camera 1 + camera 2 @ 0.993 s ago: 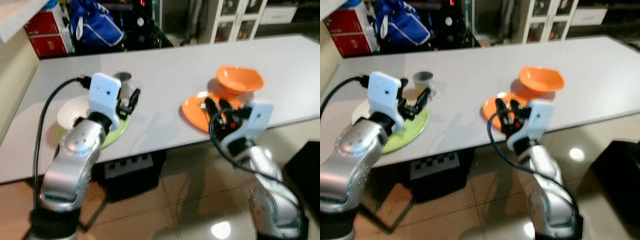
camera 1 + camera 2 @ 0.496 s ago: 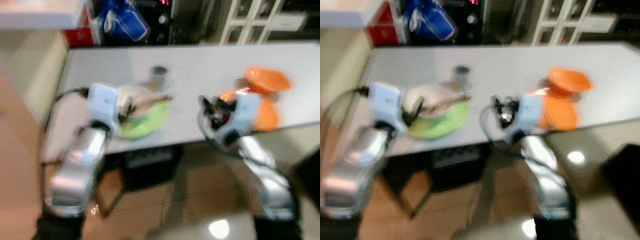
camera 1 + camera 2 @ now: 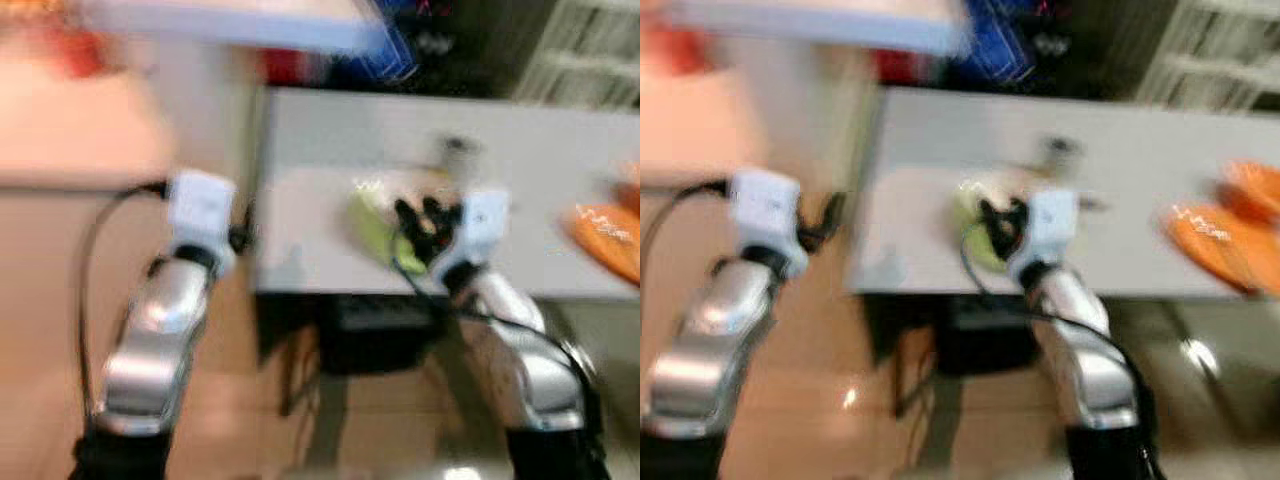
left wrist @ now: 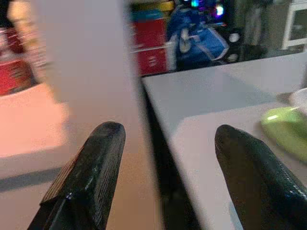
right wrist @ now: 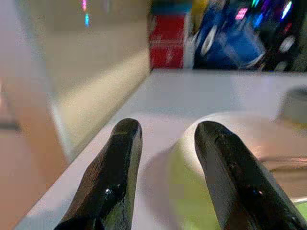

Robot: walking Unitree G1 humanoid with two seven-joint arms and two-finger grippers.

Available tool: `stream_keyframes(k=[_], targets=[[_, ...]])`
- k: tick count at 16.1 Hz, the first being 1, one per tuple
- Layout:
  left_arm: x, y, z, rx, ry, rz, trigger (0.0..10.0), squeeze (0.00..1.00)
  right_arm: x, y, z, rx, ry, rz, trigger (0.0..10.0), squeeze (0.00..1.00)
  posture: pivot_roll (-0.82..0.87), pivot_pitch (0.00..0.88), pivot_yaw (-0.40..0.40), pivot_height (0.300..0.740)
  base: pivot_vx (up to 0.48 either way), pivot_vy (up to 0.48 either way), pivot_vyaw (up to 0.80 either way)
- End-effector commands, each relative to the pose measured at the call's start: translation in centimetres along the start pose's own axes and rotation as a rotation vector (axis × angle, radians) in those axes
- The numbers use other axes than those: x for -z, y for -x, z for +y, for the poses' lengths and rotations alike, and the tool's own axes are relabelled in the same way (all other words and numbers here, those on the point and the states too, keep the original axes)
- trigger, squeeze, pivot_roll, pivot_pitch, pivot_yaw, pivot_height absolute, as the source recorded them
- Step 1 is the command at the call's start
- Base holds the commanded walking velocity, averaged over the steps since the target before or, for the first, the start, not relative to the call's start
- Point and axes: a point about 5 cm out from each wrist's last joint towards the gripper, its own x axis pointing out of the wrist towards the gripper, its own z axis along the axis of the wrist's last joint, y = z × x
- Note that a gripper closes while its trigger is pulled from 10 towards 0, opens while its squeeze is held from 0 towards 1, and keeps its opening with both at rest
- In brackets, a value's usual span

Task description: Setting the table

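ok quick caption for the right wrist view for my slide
Right hand, fingers open, hovers at the white table corner by a white bowl on a green plate.

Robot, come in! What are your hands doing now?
Left gripper open, off the table's end. Right gripper open, empty, over green plate. Heavy blur.

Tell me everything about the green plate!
The green plate is round, lime green and smooth, maybe plastic. It lies flat on the white table, near the table's left end and front edge. A white bowl sits on top of it, with something thin and blurry lying across the bowl. The right gripper is open, close by the plate's near rim, holding nothing. A small grey cup stands behind the plate.
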Motion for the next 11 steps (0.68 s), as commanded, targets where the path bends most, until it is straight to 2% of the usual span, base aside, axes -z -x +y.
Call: stream_keyframes(k=[1, 6, 8, 11], targets=[[-0.71, -0.13, 0.06, -0.007, -0.023, -0.028, 10.0, 0.0, -0.8, -0.32, 0.26, -0.015, 0.004, -0.035, 10.0, 0.0, 0.08, 0.0, -0.134, 0.74, 0.0, 0.45, 0.0], [-1.02, -0.23, 0.91, -0.037, -0.052, -0.042, 10.0, 0.0, -0.58, -0.74, 0.12, 0.005, -0.021, -0.028, 10.0, 0.0, 0.08, 0.0, -0.148, 0.74, 0.0, 0.448, 0.0], [-1.01, -0.47, 0.9, -0.029, -0.057, -0.043, 10.0, 0.0, -0.43, -0.45, -0.43, 0.042, -0.034, -0.02, 10.0, 0.0, 0.07, 0.0, -0.134, 0.74, 0.0, 0.45, 0.0], [-0.97, -0.52, 0.74, -0.015, -0.058, -0.041, 10.0, 0.0, -0.42, -0.14, -0.43, 0.047, -0.045, -0.022, 10.0, 0.0, 0.06, 0.0, -0.123, 0.74, 0.0, 0.449, 0.0]])
